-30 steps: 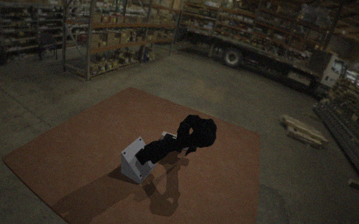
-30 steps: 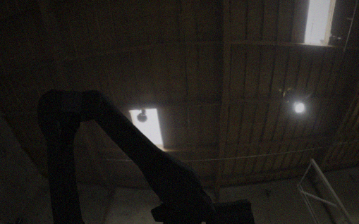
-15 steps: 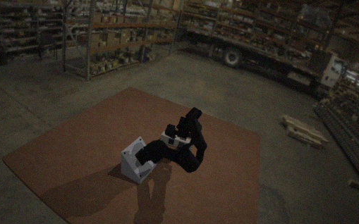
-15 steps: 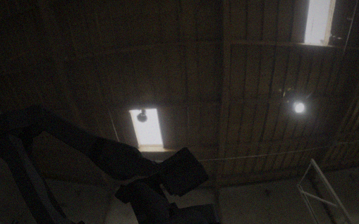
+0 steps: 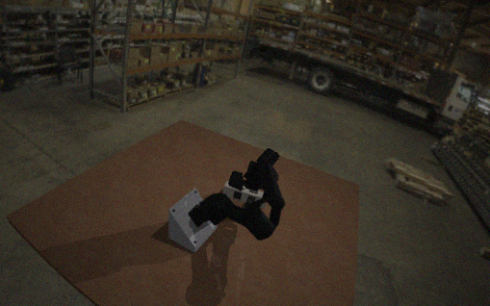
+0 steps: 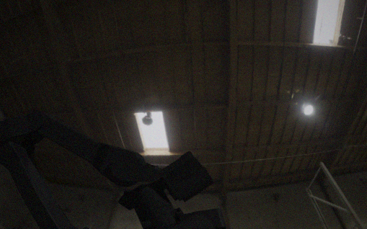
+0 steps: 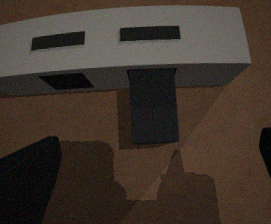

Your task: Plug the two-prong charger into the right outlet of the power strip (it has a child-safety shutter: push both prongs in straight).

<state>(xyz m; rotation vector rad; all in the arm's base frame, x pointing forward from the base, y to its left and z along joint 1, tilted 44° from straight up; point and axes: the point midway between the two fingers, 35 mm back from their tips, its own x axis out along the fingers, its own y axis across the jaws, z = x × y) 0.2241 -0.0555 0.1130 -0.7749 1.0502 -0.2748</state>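
The power strip (image 5: pixel 230 191) (image 7: pixel 201 50) is a white bar with dark slots in its upper face; it lies across the top of the wrist view. The charger (image 7: pixel 153 112) is a dark block. Its far end meets the strip's front face at the right outlet, and its body sticks out towards my gripper. Its prongs are hidden. The left outlet (image 7: pixel 67 81) shows as an uncovered dark square. My gripper (image 7: pixel 163 143) is open and empty, with its fingers wide apart on either side of the charger's near end, not touching it in the wrist view.
The arm's base sits on a grey wedge-shaped mount (image 5: pixel 180 220) on the brown mat (image 5: pixel 117 192), close to the strip. The arm partly hides the strip in the top view. The exterior view shows only the dark arm (image 6: pixel 70 144) against the ceiling and walls.
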